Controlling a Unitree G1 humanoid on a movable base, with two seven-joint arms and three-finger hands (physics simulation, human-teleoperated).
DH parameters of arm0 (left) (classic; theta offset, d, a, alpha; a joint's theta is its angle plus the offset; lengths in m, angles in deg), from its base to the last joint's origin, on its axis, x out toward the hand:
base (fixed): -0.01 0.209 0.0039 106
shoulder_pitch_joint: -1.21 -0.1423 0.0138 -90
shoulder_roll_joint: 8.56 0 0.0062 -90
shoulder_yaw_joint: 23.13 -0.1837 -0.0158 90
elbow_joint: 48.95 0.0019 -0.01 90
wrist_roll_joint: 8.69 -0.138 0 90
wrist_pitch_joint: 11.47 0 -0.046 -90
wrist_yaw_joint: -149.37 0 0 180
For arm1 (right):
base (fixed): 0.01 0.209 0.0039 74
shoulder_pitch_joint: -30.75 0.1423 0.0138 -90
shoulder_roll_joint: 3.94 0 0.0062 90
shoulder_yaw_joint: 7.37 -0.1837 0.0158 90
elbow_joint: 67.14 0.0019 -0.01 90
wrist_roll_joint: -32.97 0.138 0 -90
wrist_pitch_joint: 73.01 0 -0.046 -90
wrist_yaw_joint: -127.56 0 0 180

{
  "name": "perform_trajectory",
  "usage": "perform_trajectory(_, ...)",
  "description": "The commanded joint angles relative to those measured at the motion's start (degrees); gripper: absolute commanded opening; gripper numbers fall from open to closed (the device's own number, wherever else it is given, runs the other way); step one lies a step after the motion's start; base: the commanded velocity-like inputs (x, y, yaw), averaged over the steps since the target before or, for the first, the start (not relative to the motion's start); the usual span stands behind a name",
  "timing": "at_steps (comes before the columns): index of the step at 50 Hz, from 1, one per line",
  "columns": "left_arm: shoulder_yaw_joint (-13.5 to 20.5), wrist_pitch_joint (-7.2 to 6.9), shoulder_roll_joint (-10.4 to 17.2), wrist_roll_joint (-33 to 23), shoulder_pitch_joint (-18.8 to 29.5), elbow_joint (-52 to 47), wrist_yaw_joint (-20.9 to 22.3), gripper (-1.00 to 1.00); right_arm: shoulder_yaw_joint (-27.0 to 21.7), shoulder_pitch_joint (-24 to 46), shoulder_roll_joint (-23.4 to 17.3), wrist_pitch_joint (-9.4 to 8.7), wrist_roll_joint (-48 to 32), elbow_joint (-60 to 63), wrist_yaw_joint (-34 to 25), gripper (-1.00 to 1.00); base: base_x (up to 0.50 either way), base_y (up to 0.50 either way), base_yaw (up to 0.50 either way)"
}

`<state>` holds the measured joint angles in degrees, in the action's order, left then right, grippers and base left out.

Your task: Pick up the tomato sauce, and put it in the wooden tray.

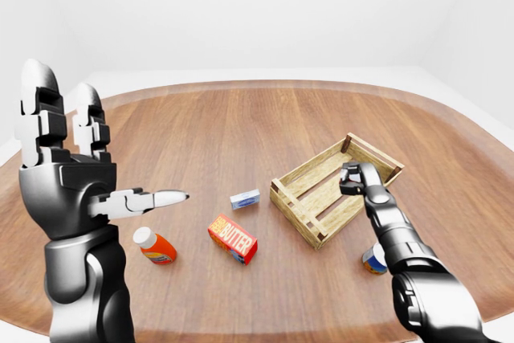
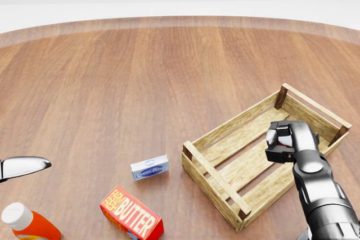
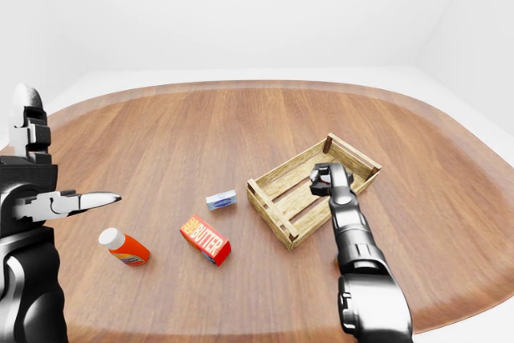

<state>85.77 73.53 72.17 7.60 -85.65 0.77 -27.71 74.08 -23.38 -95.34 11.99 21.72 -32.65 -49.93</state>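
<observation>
Under everything, table: it is round and made of brown wood, and all the things lie on it.
Wooden tray: it sits at the right of your head view, turned at a slant. You can see its slat floor at the left end.
Left hand: your hand is held up high at the left of the left-eye view. Its fingers are spread apart, with two pointing up and one pointing to the right. It touches nothing.
Right hand: your hand is over the right part of the tray. Its fingers are curled tight round the tomato sauce.
Butter box: it is red and yellow and lies at the bottom of the head view, left of the tray.
Orange bottle: it has a white cap and stands upright in the bottom left corner.
Small can: it stands on the table just beside your right arm, outside the tray.
Tomato sauce: it is in your right hand, inside the tray's walls. Only a bit of red shows between the fingers. You cannot tell if it touches the floor of the tray.
Little blue and white box: it lies between the butter box and the tray.
</observation>
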Motion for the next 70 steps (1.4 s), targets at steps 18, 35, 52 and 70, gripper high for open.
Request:
perform_trajectory(18, 0.85, 0.0, 0.53, 1.35, 0.29, -0.46, -0.37, 1.0, 2.15, 6.24, 1.87, 0.0, 2.97, -8.27, 5.66, -1.0, 0.0, 0.0, 0.0)
perform_trajectory(35, 1.17, 0.0, 0.59, 1.67, 0.12, -0.7, -0.33, 1.0, 4.54, 7.22, 4.12, 0.0, -2.32, -12.61, 9.93, -1.0, 0.0, 0.0, 0.0)
perform_trajectory(52, 1.48, 0.0, 0.79, 2.07, 0.49, -0.87, -0.57, 1.0, 5.3, 8.34, 5.63, 0.0, -7.01, -15.39, 12.92, -1.0, 0.0, 0.0, 0.0)
perform_trajectory(70, 2.07, 0.0, 1.02, 2.84, 0.64, -1.49, -0.86, 1.0, 5.33, 8.35, 6.27, 0.0, -9.33, -16.76, 15.58, -1.0, 0.0, 0.0, 0.0)
